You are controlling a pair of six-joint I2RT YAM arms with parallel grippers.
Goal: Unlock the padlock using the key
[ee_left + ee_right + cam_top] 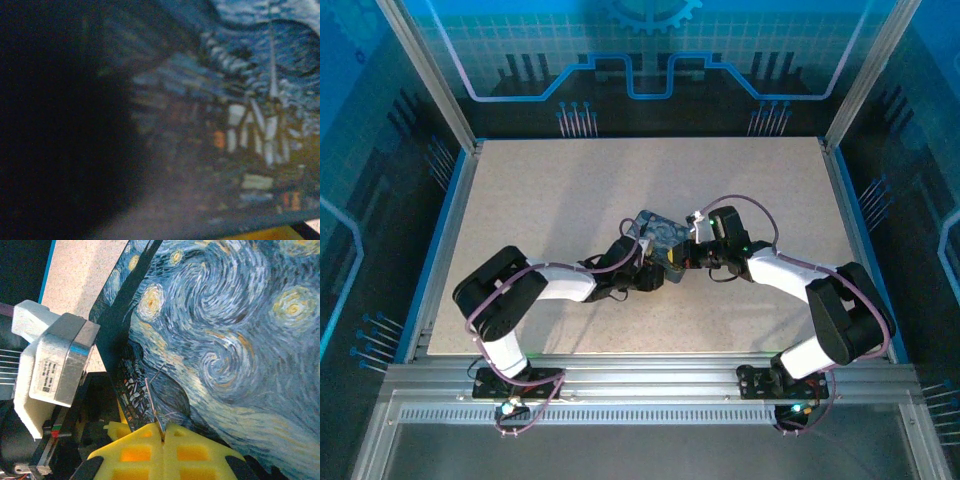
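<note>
A painted tin lies near the middle of the table, and both arms reach in to meet at it. From above, the left claw is at the tin's 7 o'clock, right against it. The right claw comes in from about 4 o'clock, just beside the tin's edge.

In the right wrist view, the right claw is pressed narrow, its yellow pads meeting with no gap. A thin grey metal sliver, the key, is pinched between them. It sticks out towards 11 o'clock and lies across the dark painted village on the tin, whose blue and yellow swirls cover the lid. A white and grey block on the left arm sits at 9 o'clock, close to the tin.

The left wrist view is blurred, with the tin very close and a dark mass from 8 to 10 o'clock. I cannot tell whether the left claw is wide or narrow
</note>
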